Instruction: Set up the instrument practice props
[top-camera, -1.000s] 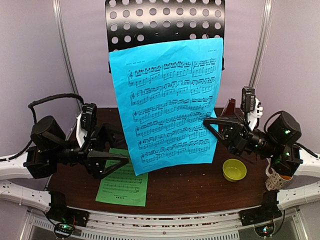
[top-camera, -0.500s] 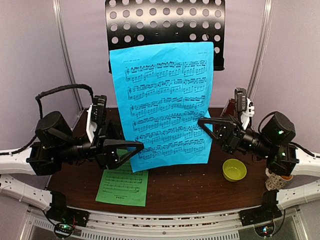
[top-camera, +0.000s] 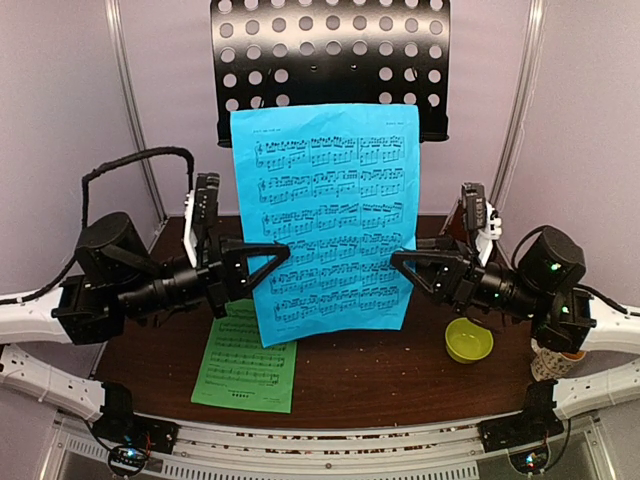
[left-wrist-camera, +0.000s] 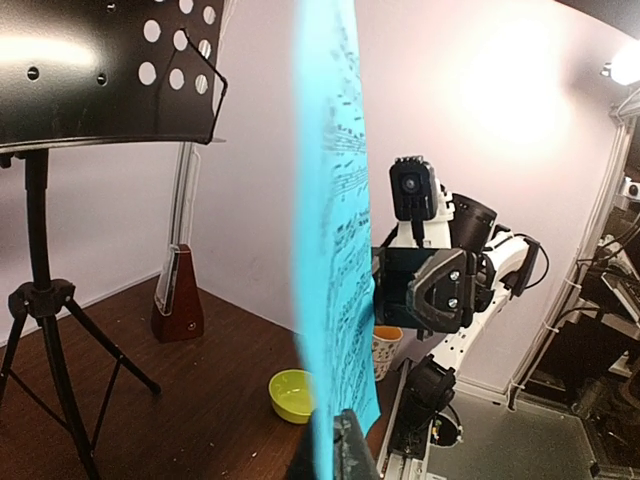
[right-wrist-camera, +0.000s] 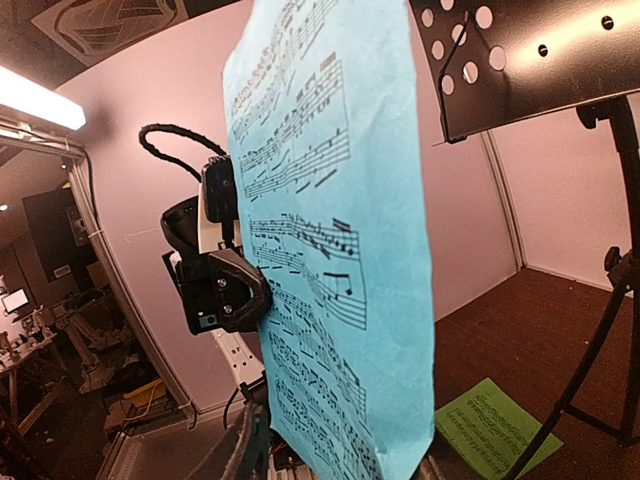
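Observation:
A blue music sheet (top-camera: 325, 220) hangs upright over the table, in front of the black perforated desk of the music stand (top-camera: 330, 60). My left gripper (top-camera: 283, 250) is shut on the sheet's lower left edge. The left wrist view shows the sheet (left-wrist-camera: 330, 250) edge-on, running down into the left gripper (left-wrist-camera: 335, 445). My right gripper (top-camera: 397, 260) is at the lower right edge, jaws apart with the sheet (right-wrist-camera: 330, 250) between them. A green music sheet (top-camera: 245, 360) lies flat on the table. The reddish-brown metronome (left-wrist-camera: 178, 300) stands near the back wall.
A yellow-green bowl (top-camera: 468, 340) sits at the right front of the brown table (top-camera: 370, 375), with a spotted mug (top-camera: 555, 360) further right. The stand's tripod legs (left-wrist-camera: 45, 330) spread over the back of the table.
My left gripper rose to the blue sheet's left edge and shut on it. My right gripper, shut on the right edge before, has opened. The sheet now hangs straighter.

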